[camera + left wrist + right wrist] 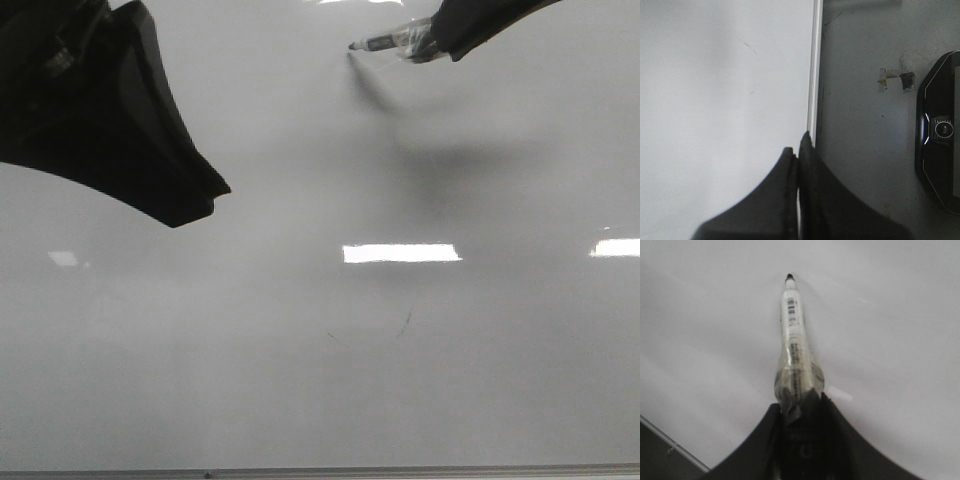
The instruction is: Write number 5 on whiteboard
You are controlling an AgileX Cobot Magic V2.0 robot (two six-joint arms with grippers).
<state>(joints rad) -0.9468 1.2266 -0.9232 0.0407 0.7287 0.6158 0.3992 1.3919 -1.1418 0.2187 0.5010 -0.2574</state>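
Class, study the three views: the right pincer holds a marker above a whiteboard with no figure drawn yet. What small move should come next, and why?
Probably lower the marker in the right pincer until its tip meets the whiteboard. The board shows only faint scuffs, no stroke of a 5, and the tip's shadow looks slightly apart from it, suggesting a gap. The left pincer is shut and empty near the board's edge, so it can wait.

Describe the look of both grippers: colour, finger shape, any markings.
Both are matte black. The left gripper has two broad fingers that flare wide at the base and taper to thin tips. The right gripper has the same flared black shape, with clear tape wrapped at its fingers. No cables or readable markings show on either.
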